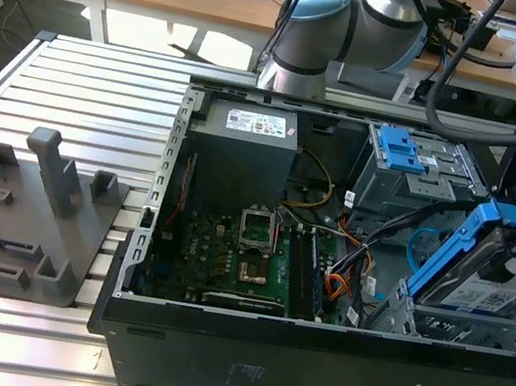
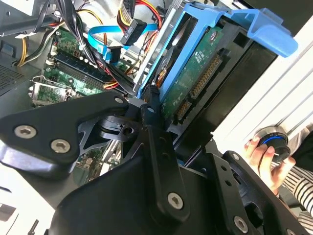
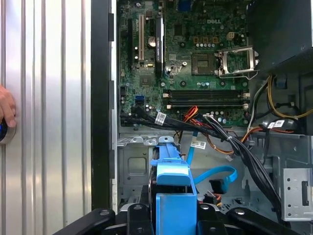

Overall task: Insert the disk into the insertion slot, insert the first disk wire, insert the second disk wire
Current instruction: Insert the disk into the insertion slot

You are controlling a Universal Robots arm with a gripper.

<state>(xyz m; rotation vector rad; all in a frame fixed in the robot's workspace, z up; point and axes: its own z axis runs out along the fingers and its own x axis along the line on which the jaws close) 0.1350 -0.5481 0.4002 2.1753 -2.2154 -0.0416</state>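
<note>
- The disk [image 1: 480,286], a flat silver-grey metal hard drive with a white label in a bright blue plastic carrier, hangs tilted at the exterior view's right end of the open case. Its lower end is down by the cage and its upper end is raised.
- In the second wrist view the disk [image 2: 195,81] shows its green circuit-board underside, framed by the blue carrier.
- The black pincer [image 3: 173,215] is clamped on the disk, with the carrier between its fingers [image 3: 139,211].
- The insertion slot [image 1: 449,326], a boxy silver-grey cage of perforated sheet metal, sits just under the disk. The disk is not seated flat in it, and whether the two touch cannot be told.
- The second disk wire [image 3: 217,172], a thin light-blue flat cable, curves loosely on the case floor just beside the cage. It also appears in the exterior view [image 1: 419,242] and in the second wrist view [image 2: 103,40].
- A taller grey bay [image 1: 439,174] with a small blue latch [image 1: 399,149] stands beyond the cage.
- The green motherboard [image 3: 195,54] fills the middle of the black computer case [image 1: 307,375].
- The case lies on a ribbed aluminium surface [image 1: 88,85]. A grey plastic fixture [image 1: 31,215] stands on that surface at the exterior view's left.
- A person's hand [image 2: 259,155] rests on a round blue-ringed knob [image 2: 274,143] outside the case.
</note>
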